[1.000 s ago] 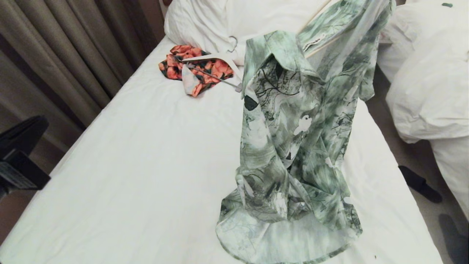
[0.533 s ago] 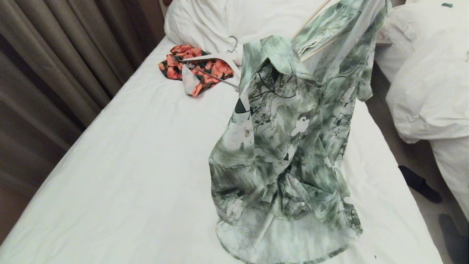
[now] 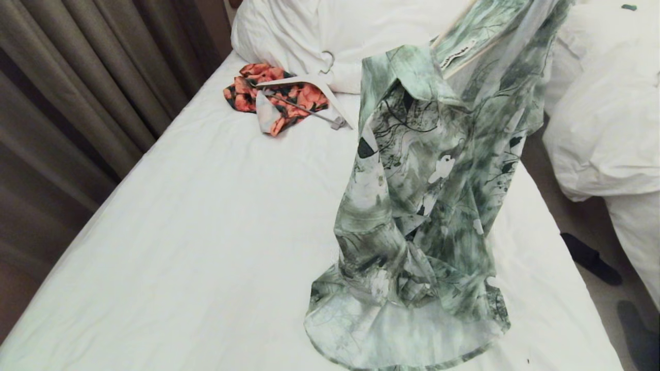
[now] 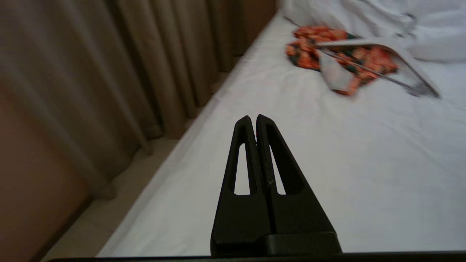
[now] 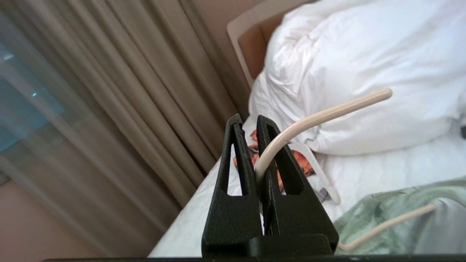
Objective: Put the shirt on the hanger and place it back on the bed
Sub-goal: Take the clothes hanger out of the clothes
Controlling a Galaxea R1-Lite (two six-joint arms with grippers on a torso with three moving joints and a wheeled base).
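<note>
The green-and-white shirt (image 3: 428,206) hangs high over the bed (image 3: 206,232), its hem bunched on the sheet. The cream hanger (image 3: 477,53) shows through the shirt's collar and shoulder at the head view's upper edge. In the right wrist view my right gripper (image 5: 249,122) is shut on the hanger (image 5: 320,116) near its curved hook, with the shirt (image 5: 400,211) draped over one arm of it. The right gripper is above the head view's frame. My left gripper (image 4: 253,118) is shut and empty, over the bed's left side beside the curtain, away from the shirt.
An orange-and-black floral garment (image 3: 278,95) on a thick white hanger (image 3: 309,82) lies near the pillows (image 3: 309,31). Curtains (image 3: 77,77) run along the bed's left side. Another white-duvet bed (image 3: 608,129) stands on the right, with dark items on the floor (image 3: 590,257) between.
My left arm, seen at the head view's left edge a second ago, has left that view. The hanging shirt swung left, then back, and now hangs a little further right.
</note>
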